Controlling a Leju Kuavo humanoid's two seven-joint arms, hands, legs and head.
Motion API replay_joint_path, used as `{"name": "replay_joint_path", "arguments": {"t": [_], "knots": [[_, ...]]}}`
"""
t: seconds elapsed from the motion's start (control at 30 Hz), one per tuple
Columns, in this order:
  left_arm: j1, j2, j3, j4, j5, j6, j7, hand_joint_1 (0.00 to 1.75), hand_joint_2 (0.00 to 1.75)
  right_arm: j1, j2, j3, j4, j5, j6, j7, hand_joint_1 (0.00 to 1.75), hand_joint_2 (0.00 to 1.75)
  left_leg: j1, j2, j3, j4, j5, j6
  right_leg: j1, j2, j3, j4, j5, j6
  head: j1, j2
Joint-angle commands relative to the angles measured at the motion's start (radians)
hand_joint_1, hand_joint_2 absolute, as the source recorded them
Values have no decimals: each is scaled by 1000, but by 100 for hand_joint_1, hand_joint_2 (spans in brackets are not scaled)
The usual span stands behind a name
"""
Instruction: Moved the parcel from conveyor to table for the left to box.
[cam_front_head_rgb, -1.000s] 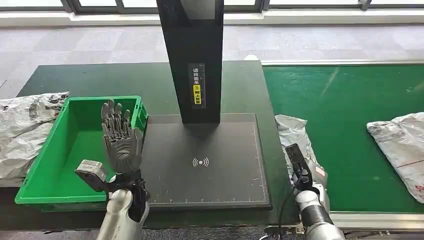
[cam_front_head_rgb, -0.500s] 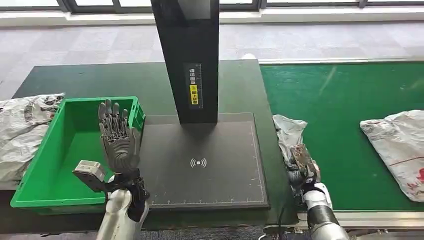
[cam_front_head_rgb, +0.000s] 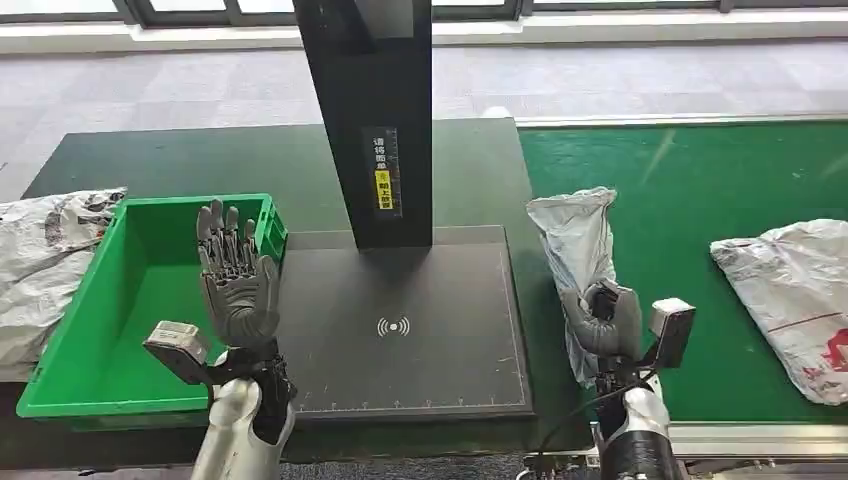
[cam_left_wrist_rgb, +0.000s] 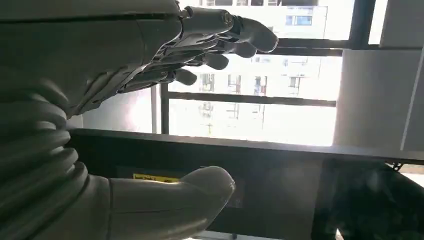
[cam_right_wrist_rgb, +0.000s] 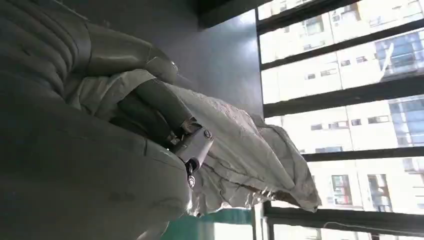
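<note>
Leftmost, you see a crumpled grey bag (cam_front_head_rgb: 45, 265) lying just beside the green bin (cam_front_head_rgb: 75, 375), whose visible floor shows nothing in it. Your left hand (cam_front_head_rgb: 235, 275) stands upright, palm showing, at the bin's right wall, fingers (cam_left_wrist_rgb: 235, 35) straight, slightly apart and holding nothing. At centre, the black scanner post (cam_front_head_rgb: 370, 120) rises from the dark scanner pad (cam_front_head_rgb: 400, 330) on the table (cam_front_head_rgb: 190, 160). Right of the pad, your right hand (cam_front_head_rgb: 600, 320) clamps its fingers (cam_right_wrist_rgb: 155, 102) on the parcel (cam_front_head_rgb: 578, 240), which stands upright at the left edge of the green conveyor (cam_front_head_rgb: 690, 180). Farther right, a second grey bag (cam_front_head_rgb: 790, 290) lies flat on the belt.
</note>
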Motion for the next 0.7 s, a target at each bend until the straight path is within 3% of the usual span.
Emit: {"name": "replay_joint_path", "arguments": {"t": [0.03,0.2,0.47,0.7], "knots": [[83,-61,44,20,-2,-15,-21,0,175,46,53,66,-211,-39,15,3,175,175,-2,4,4,-1,-1,2,0,-3,4,-2,-1,0,0,0],[81,-61,48,21,-3,-17,-21,0,175,49,69,100,-223,-35,12,3,175,175,-2,3,3,-1,0,4,0,-4,5,-2,0,0,0,0],[50,-61,47,66,-11,-32,-21,0,175,6,91,351,-144,-28,72,3,175,175,-2,8,5,0,-1,4,0,-2,5,-3,0,0,0,0],[21,-61,39,108,-13,-39,-21,0,175,-9,103,477,-34,-33,118,3,175,175,-1,2,4,0,0,3,0,-4,5,-2,0,0,0,0]]}}
